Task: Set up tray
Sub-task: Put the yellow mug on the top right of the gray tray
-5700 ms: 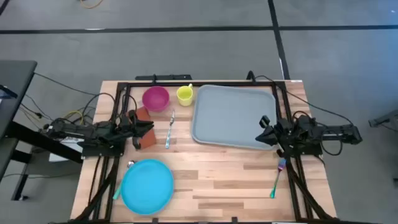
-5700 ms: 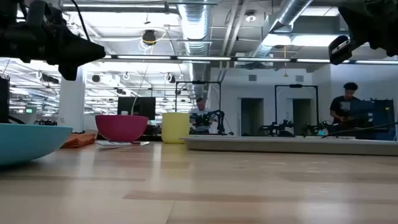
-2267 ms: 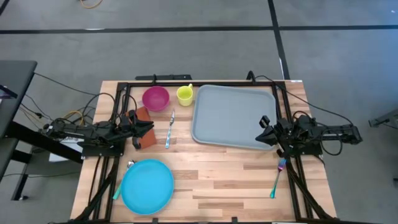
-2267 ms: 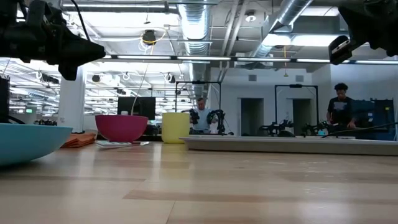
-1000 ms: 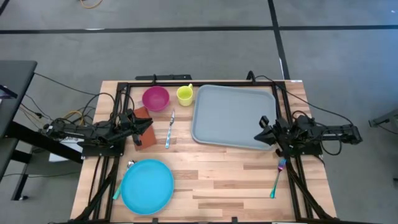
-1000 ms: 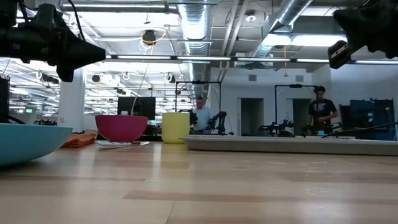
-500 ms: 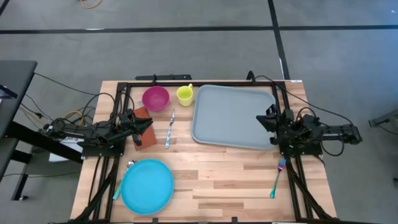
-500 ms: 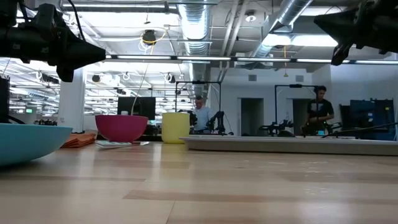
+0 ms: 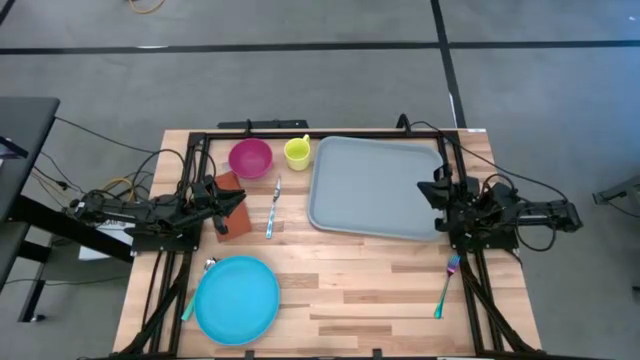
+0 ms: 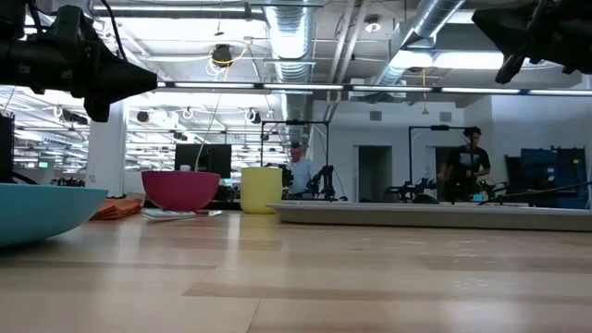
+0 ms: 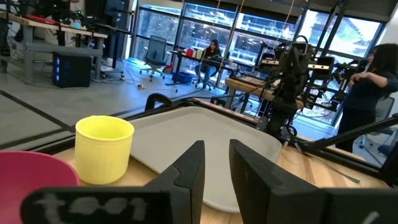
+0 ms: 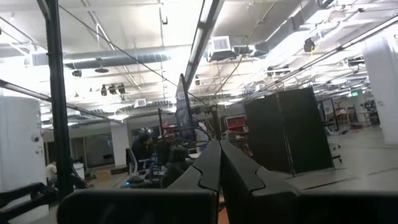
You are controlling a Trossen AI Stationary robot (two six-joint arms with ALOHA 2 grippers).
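Low view: the blue plate is cut off by the left edge, and the tray runs off the right edge, seen only as a thin rim (its floor is hidden). Left wrist view: the pink bowl is cropped at the edge. High view: an object beside the plate is partly hidden and too small to identify.
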